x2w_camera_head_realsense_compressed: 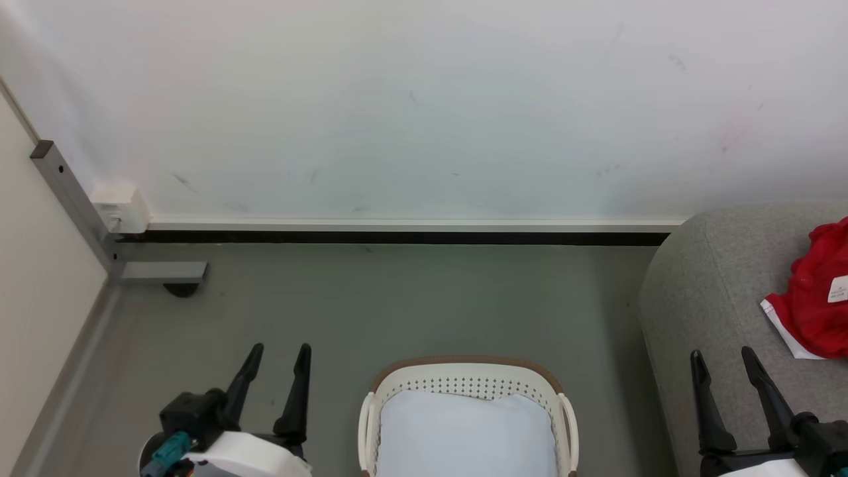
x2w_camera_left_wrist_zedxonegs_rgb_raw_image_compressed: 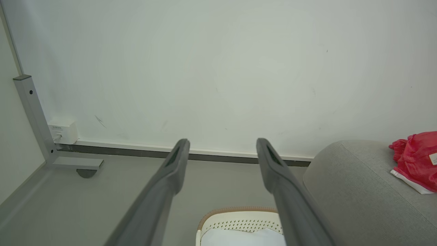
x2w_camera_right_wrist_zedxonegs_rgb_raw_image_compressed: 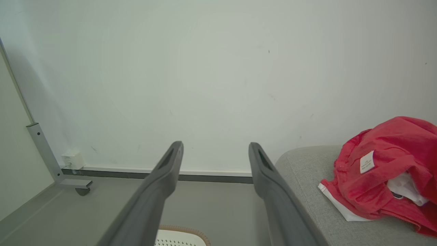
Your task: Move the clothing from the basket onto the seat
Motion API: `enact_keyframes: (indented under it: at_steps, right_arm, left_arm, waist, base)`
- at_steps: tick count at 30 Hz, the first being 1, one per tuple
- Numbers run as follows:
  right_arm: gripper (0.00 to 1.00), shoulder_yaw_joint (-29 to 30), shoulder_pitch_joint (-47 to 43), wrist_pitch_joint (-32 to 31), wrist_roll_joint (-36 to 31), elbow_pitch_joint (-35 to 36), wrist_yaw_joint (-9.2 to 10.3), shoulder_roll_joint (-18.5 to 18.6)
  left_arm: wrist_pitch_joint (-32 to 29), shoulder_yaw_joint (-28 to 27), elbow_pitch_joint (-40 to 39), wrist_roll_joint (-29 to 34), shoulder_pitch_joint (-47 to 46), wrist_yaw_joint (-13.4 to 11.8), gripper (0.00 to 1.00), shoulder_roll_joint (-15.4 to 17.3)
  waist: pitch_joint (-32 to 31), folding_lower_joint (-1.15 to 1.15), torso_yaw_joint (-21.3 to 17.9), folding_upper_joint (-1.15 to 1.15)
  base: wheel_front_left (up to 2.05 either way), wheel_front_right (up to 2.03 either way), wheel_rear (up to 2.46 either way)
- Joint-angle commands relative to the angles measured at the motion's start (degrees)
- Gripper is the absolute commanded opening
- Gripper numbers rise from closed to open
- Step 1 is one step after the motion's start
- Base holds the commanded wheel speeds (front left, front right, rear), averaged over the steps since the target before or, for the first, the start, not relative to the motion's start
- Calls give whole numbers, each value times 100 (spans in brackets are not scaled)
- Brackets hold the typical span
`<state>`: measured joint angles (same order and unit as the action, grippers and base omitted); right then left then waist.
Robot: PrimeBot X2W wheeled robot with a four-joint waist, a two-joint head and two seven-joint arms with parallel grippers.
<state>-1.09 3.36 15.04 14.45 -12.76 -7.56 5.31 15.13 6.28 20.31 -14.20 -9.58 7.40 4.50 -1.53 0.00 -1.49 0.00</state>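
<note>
Red clothing (x2w_camera_head_realsense_compressed: 816, 298) with white trim and a small white label lies bunched on the grey sofa seat (x2w_camera_head_realsense_compressed: 702, 291) at the right edge; it is also on the sofa (x2w_camera_right_wrist_zedxonegs_rgb_raw_image_compressed: 307, 191) as a red heap (x2w_camera_right_wrist_zedxonegs_rgb_raw_image_compressed: 385, 171) and at the far right (x2w_camera_left_wrist_zedxonegs_rgb_raw_image_compressed: 418, 159). The cream basket (x2w_camera_head_realsense_compressed: 467, 381) stands on the floor at bottom centre, with something white inside. My left gripper (x2w_camera_head_realsense_compressed: 279, 351) is open, left of the basket, holding nothing. My right gripper (x2w_camera_head_realsense_compressed: 722, 354) is open over the sofa's near edge, left of the clothing.
A white wall with a skirting strip closes the back. A grey metal frame leg (x2w_camera_head_realsense_compressed: 73, 199) with a foot and a white box (x2w_camera_head_realsense_compressed: 120, 207) stands in the far left corner. Grey floor (x2w_camera_head_realsense_compressed: 397, 305) lies between the basket and the wall.
</note>
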Motion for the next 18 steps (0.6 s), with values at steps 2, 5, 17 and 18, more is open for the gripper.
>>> enact_keyframes:
  at_steps: [2,5,17,18]
  right_arm:
    - [100,-2,17,18,31,-53,15,-2]
    - [100,-29,23,17,70,-208,15,31]
    - [100,-152,180,16,130,-564,15,118]
    - [100,-155,190,16,136,-569,15,123]
  left_arm:
    - [2,14,31,3,-10,4,100,10]
    - [2,5,47,4,-17,4,100,24]
    - [2,-1,66,21,-32,5,100,28]
    - [2,-6,70,21,-31,5,100,26]
  waist:
    - [-6,0,3,0]
    - [-17,0,5,0]
    - [-26,0,11,0]
    - [-27,0,11,0]
  base:
    - [0,0,0]
    - [0,0,0]
    - [0,0,0]
    - [0,0,0]
